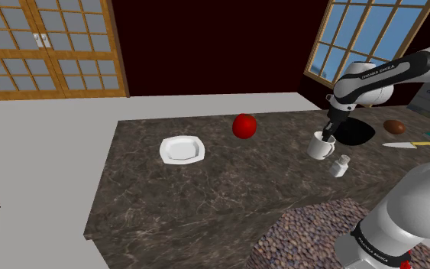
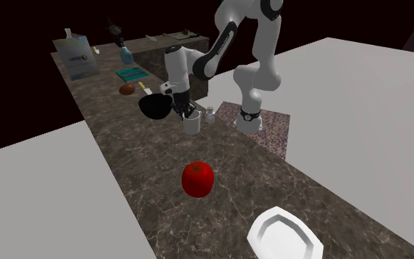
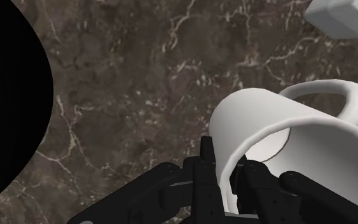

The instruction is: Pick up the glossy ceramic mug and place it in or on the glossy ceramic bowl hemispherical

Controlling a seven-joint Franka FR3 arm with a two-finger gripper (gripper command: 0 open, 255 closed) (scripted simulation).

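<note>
The gripper (image 3: 225, 170) pinches the white mug (image 3: 298, 143) by its wall, one finger inside and one outside. In the shoulder view the mug sits right of the middle, just beside the black bowl (image 1: 356, 134). Best to grip tight, lift straight up, then go slowly over the bowl so the mug does not slip.

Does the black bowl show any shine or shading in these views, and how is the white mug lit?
Shoulder view: the black hemispherical bowl is flat black, without shine; the white handled mug is brightly lit. Second exterior view: dim overall, bowl equally featureless. Wrist view: soft grey shading inside the mug.
</note>
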